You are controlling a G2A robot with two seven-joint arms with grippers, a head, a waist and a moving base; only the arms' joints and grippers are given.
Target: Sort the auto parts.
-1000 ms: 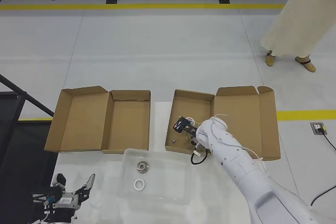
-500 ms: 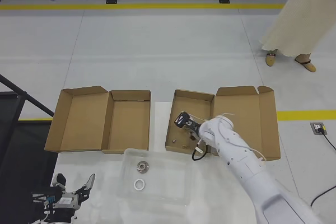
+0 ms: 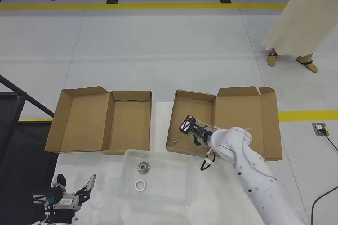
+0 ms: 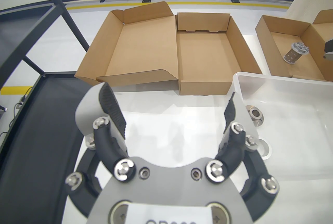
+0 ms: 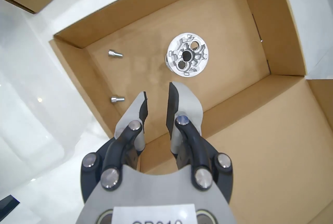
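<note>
Right wrist view: white label (image 5: pixel 154 213) on right pincer (image 5: pixel 157 89) (print cropped)

A left gripper (image 4: pixel 169 96) finger (image 4: pixel 238 118) partly hides the flanged bushing (image 4: pixel 256 115) and white ring (image 4: pixel 265 149) in the clear bin (image 4: pixel 283 78), itself cut off at the picture's edge. From above, the right box's (image 3: pixel 183 98) bolt (image 3: pixel 174 141) is a speck.

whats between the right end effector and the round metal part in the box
Nothing. In the right wrist view, only the bare floor of the cardboard box lies between the right end effector and the round metal part.
</note>
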